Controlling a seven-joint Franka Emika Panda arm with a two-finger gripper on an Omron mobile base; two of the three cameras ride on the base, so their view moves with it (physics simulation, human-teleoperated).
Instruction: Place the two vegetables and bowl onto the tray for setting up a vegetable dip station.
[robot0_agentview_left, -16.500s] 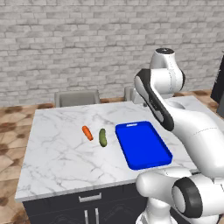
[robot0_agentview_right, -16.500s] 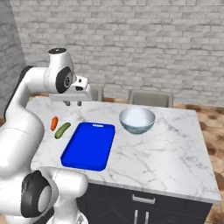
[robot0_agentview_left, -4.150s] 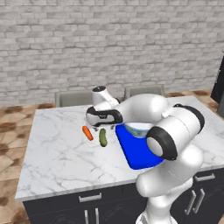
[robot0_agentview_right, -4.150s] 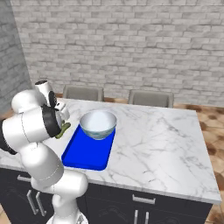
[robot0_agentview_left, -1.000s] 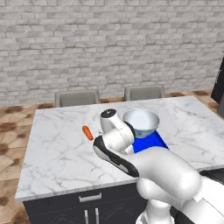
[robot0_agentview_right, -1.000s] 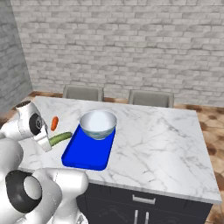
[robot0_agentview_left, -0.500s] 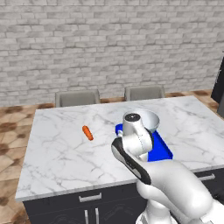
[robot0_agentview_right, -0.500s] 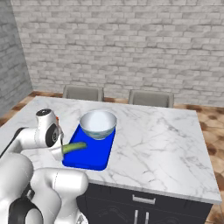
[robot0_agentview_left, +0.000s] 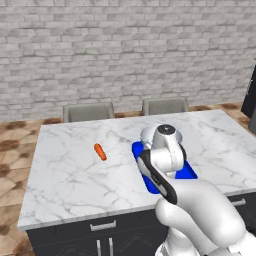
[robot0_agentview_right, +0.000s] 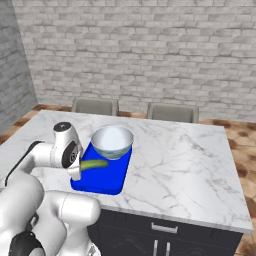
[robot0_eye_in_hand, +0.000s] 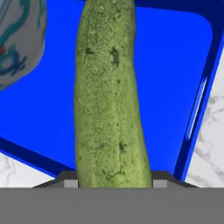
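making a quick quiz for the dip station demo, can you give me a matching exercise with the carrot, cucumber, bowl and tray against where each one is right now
Things:
1. carrot
2. cucumber
3. bowl
4. tray

Places:
A. resting on the tray's far end
B. lying alone on the bare marble counter
C. held in the gripper above the tray
D. flat on the counter, in front of the robot

Pairs: 1-B, 2-C, 3-A, 4-D
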